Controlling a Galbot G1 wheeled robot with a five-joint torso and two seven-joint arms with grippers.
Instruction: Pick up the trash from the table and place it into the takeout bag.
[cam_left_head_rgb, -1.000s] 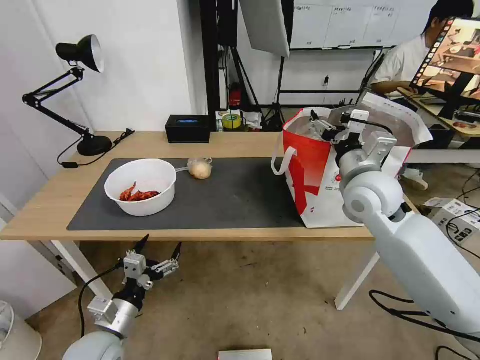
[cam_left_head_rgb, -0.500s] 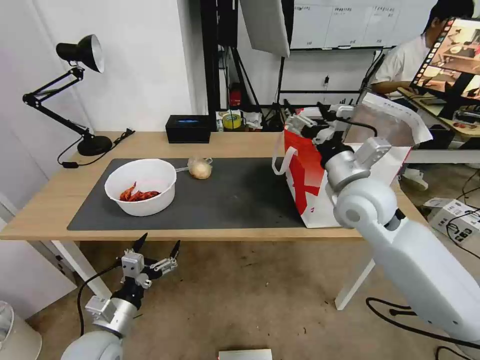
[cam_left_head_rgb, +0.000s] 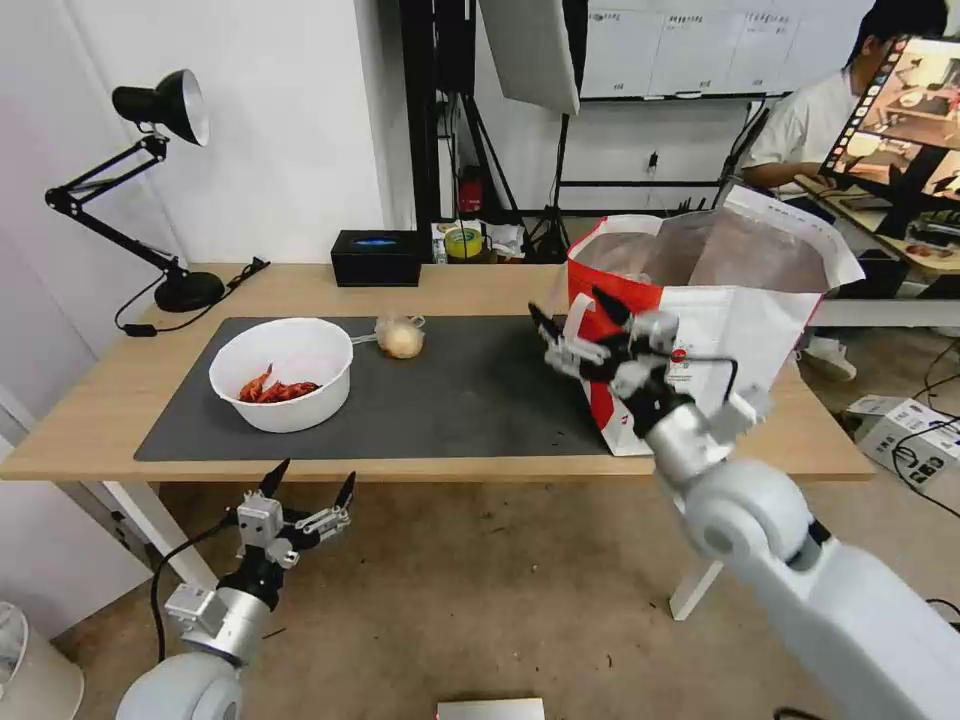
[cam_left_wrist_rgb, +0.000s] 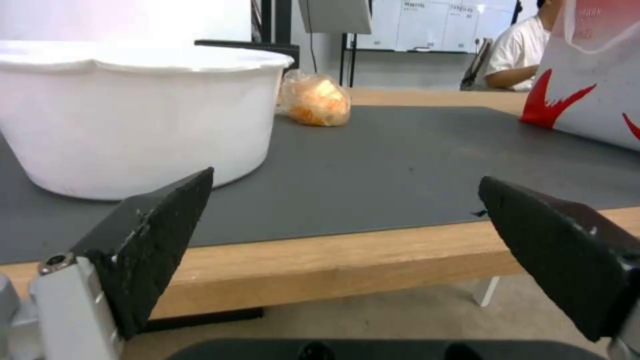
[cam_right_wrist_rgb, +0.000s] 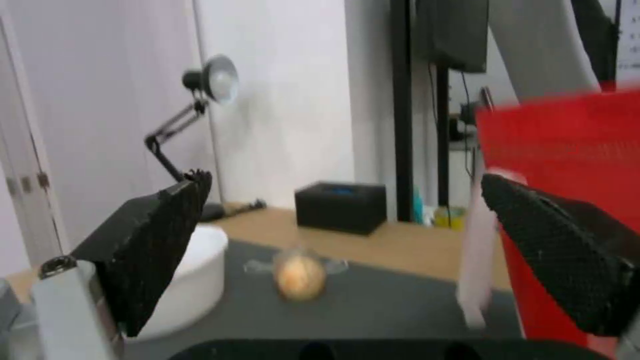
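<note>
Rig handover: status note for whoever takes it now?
Right gripper: jaws open, holding nothing, above the mat beside the takeout bag's red side.
Left gripper: jaws open, holding nothing, parked in front of the table's front edge.
On the mat: white bowl with red crayfish shells, and to the right of it a small clear bag with a beige lump.
The takeout bag stands open at the table's right end; its contents can't be made out.
Left: the bowl and the small bag go into the takeout bag. The black box at the back stays.

White bowl of red shells; white-and-red takeout bag; dark grey mat.
</note>
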